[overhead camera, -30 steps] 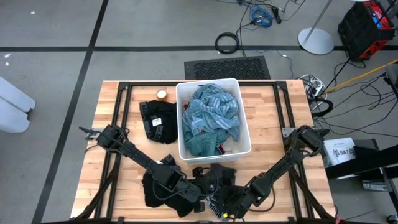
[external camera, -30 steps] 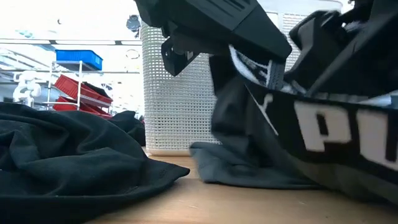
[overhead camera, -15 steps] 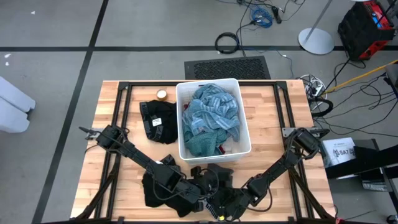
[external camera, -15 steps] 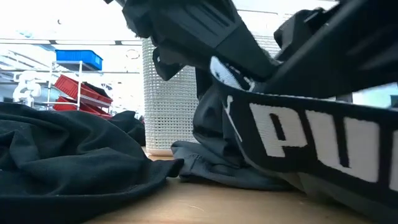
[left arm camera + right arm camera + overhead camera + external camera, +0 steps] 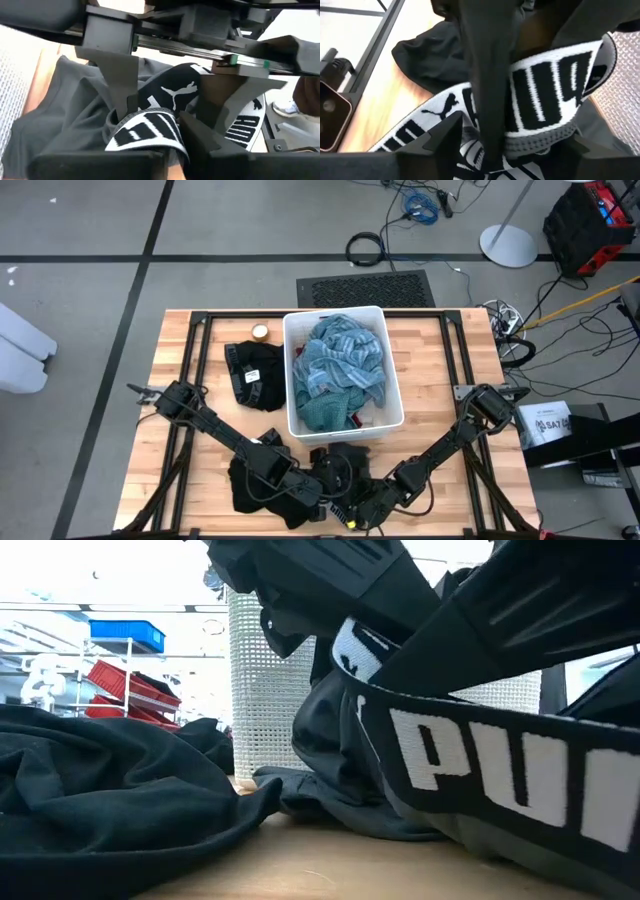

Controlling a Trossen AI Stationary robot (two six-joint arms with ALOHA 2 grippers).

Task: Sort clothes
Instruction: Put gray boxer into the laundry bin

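Observation:
A dark grey garment [image 5: 352, 460] with a black-and-white lettered waistband [image 5: 480, 760] is held up at the table's near edge, and its lower part [image 5: 330, 810] rests on the wood. My left gripper [image 5: 325, 488] is shut on the waistband. My right gripper [image 5: 352, 512] is open right beside it, with its grey fingers [image 5: 122, 80] standing on either side of the band. A black garment [image 5: 255, 480] lies near left and another [image 5: 250, 375] left of the bin. A teal-grey striped cloth [image 5: 338, 365] fills the bin. My left gripper pinches the waistband [image 5: 150, 131] between its two fingers. One of its fingers [image 5: 487, 75] lies across the band. The band is lifted and drawn out, and the grey cloth hangs below it with its lower part on the table. I cannot tell whether my right gripper touches the band.
The white bin [image 5: 395, 380] stands at the table's middle far side, and its wall shows in the low view [image 5: 265, 700]. A small round roll [image 5: 260, 332] lies at the far left by the bin. The near-left black garment [image 5: 110, 790] reaches up to the grey one.
My right gripper has moved a little toward the table's left. The waistband has shifted to the left and is drawn out longer. The grey garment's lower part has slid left along the table up to the black garment.

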